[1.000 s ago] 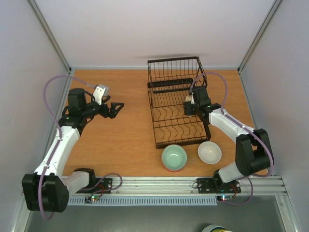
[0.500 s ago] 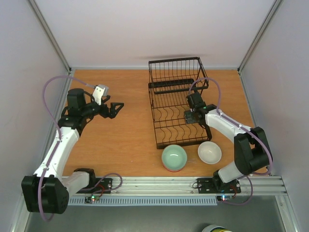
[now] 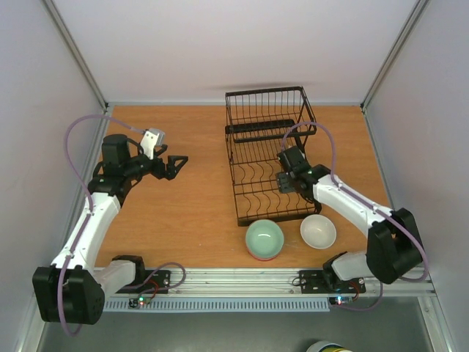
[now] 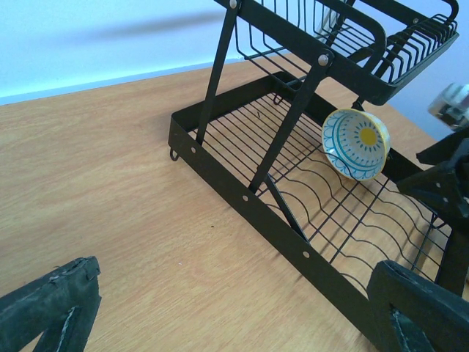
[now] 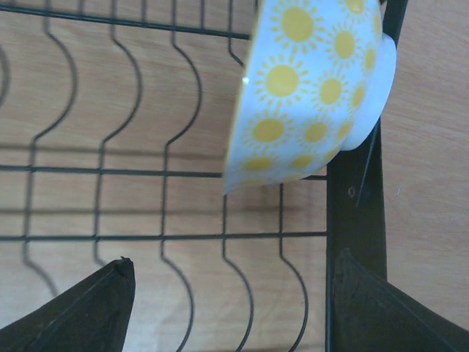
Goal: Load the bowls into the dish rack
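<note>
Wood-grain worktop (image 3: 190, 213), orange-brown, matte finish. Plain pale back wall (image 3: 234, 44), with a left wall (image 3: 37, 110) and a right wall (image 3: 432, 110) boxing it in on three sides. Thin metal corner posts (image 3: 77, 51) run up where the walls meet. Silver aluminium rail (image 3: 242, 277) along the near edge, ribbed pale strip (image 3: 220, 304) just below it, grey surface (image 3: 220, 334) lower down. Light is soft and even, shadows faint. Left wrist view: blue-tinted wall (image 4: 88, 44) behind the worktop, with a blurred dark shadow streak across it.
</note>
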You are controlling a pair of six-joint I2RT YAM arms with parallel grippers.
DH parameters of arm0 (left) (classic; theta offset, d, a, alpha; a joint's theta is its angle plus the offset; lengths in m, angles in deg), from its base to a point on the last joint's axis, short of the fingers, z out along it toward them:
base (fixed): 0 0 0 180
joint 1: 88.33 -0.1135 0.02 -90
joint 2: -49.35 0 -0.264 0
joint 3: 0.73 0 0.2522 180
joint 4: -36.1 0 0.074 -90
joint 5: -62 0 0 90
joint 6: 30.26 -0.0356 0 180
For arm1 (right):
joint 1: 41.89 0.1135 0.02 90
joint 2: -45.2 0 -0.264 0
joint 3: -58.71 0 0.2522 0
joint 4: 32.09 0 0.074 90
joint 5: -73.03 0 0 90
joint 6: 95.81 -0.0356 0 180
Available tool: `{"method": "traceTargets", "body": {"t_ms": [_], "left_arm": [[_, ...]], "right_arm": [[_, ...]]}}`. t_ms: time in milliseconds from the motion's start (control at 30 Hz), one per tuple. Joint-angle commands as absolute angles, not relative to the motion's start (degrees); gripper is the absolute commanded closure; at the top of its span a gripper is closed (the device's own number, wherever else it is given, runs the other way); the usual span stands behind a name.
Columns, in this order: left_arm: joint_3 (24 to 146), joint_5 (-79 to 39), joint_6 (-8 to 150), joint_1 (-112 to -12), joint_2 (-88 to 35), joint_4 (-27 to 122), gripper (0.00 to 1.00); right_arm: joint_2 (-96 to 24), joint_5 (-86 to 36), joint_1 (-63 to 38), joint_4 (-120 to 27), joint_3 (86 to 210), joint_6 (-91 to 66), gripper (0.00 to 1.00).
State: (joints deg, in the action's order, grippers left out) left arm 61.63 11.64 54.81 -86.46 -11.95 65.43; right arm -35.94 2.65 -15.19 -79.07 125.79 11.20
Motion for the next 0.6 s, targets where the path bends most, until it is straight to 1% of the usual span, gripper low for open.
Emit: {"method": "traceTargets", "body": {"t_ms": [0,67,100,200,233,267,300,400,467,567], "left_arm": [[60.8,12.5,54.8,-86.8,-12.3,62.8,0.01],[60.9,12.5,54.8,-86.8,-12.8,62.9,0.01],[61.1,12.5,54.8,-86.8,-13.1,62.9,0.01],[61.1,12.0,54.6,-86.8,-13.6,63.0,0.01],[61.1,11.9,54.6,-86.9,-13.7,62.9,0.01],[61.2,11.8,54.6,-86.8,-14.0,62.8,0.01],[61.2,11.8,54.5,-86.8,-14.3,62.9,0.01],[61.4,12.0,54.6,-86.8,-15.1,62.9,0.01],[61.6,12.1,54.6,-86.8,-15.5,63.2,0.01],[61.6,11.8,54.4,-86.8,-15.6,63.1,0.01]], "right_arm": [[-30.8,4.7,-11.7,-84.6,125.2,5.8,0.26],[-28.9,6.3,-11.4,-87.1,125.3,2.6,0.3],[-28.1,7.4,-11.4,-88.3,125.4,0.9,0.36],[-27.0,12.6,-11.5,-93.7,125.9,-6.8,0.79],[-27.2,14.7,-11.5,-95.6,126.3,-9.6,0.89],[-27.8,16.9,-11.5,-98.5,126.9,-12.5,0.96],[-28.5,19.0,-11.8,-100.6,127.6,-14.6,0.98],[-31.6,21.7,-14.7,-103.4,129.4,-18.1,0.99],[-33.8,20.3,-18.1,-102.0,130.0,-17.3,0.99],[-36.4,14.5,-23.8,-96.5,130.0,-13.5,0.99]]}}
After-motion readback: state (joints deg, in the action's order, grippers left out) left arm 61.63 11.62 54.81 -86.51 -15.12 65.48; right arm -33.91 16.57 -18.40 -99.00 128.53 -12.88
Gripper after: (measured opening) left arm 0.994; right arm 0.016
